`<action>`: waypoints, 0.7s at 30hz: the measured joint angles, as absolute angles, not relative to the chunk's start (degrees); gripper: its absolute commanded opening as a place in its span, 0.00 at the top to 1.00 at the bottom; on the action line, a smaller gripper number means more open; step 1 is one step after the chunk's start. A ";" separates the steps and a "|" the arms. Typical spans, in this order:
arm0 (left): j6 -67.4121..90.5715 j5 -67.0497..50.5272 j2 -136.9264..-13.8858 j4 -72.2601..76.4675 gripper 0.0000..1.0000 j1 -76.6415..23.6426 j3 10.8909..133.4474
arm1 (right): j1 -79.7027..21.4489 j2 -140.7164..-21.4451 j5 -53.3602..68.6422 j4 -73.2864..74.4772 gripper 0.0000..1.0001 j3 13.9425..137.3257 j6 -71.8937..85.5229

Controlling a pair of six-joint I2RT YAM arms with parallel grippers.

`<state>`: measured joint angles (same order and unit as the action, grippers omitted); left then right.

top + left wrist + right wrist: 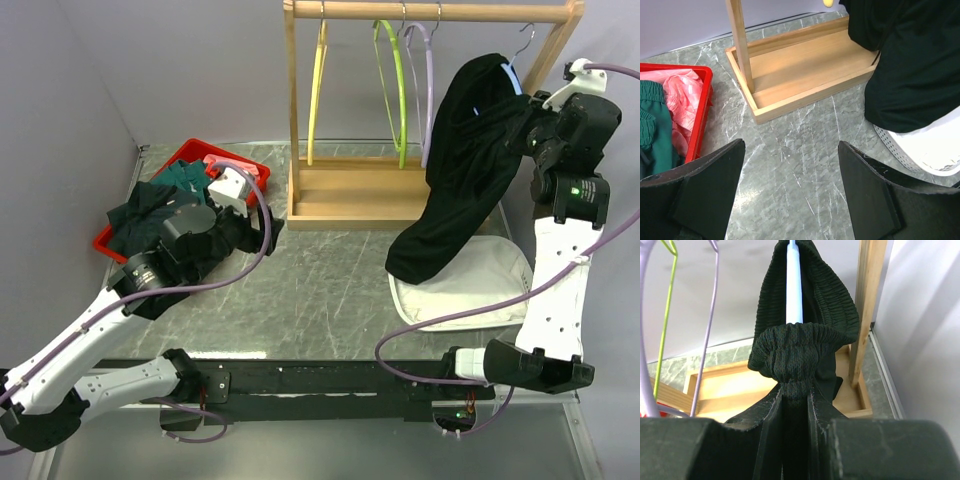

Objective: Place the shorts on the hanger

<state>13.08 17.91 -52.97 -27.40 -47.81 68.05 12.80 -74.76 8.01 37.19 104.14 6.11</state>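
The black shorts [465,170] hang limp from the light-blue hanger [511,78] at the right end of the wooden rack, their lower end over the white basket. In the right wrist view the hanger's blue arm [793,287] runs inside the elastic waistband [805,315]. My right gripper [796,392] is shut on the bunched waistband just below that arm; it also shows in the top view [533,118]. My left gripper [790,187] is open and empty high over the table, near the red bin; it shows in the top view [262,232].
The wooden rack [360,195] holds a yellow hanger [316,90], a green one [395,90] and a lilac one [428,80]. A red bin [190,160] with green and pink clothes is at the back left. A white basket [470,290] lies under the shorts.
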 measured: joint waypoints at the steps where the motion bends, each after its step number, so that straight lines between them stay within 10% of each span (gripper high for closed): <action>1: 12.95 17.91 -53.04 -27.35 0.19 -47.81 68.05 | 12.80 -74.56 8.03 37.10 1.00 104.14 6.09; 21: 12.73 17.91 -53.84 -27.33 0.20 -47.81 68.05 | 12.80 -77.19 8.45 35.29 1.00 112.53 5.21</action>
<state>12.73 17.91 -53.84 -27.33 -47.81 68.05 12.80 -77.19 8.45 35.29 112.53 5.21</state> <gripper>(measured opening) 0.805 0.245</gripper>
